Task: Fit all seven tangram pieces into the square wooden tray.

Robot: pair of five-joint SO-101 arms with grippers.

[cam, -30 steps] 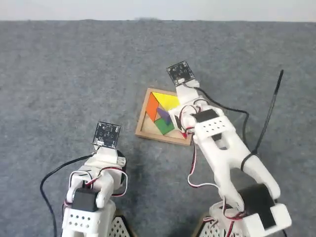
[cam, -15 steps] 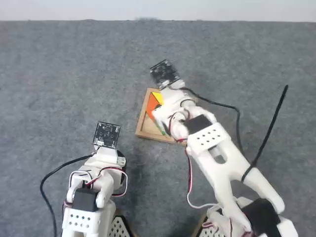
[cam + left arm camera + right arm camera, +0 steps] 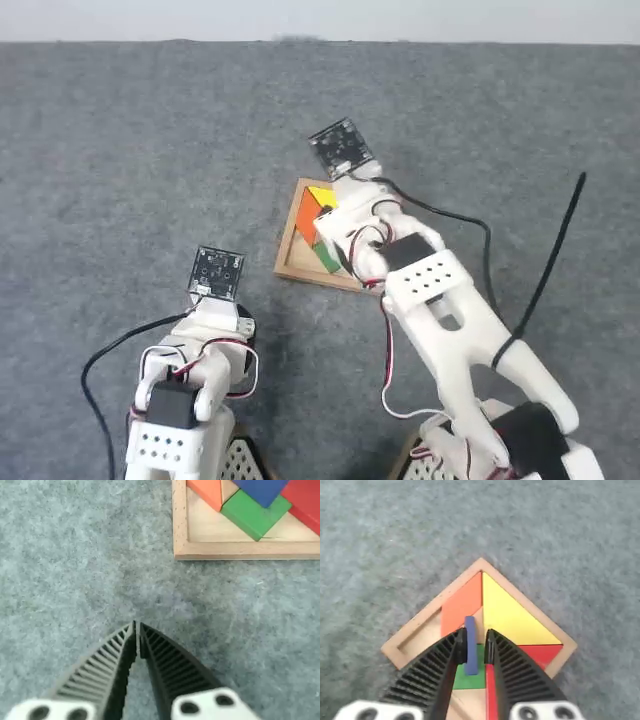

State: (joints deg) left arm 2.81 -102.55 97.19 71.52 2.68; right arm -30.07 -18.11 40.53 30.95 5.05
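Tangram piece (image 3: pixel 469 626) upright inside right tool (image 3: pixel 475 639)

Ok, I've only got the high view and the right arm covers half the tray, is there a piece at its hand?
Observer: Yes, a blue piece stands on edge at the right hand, over the tray. Whether it's clamped, I can't tell.
Operator: What's under it?
Observer: The green piece, right beside the orange piece, with a sliver of bare wood between them.
Operator: And the left hand?
Observer: The left hand is shut on nothing, over the carpet short of the tray's corner.
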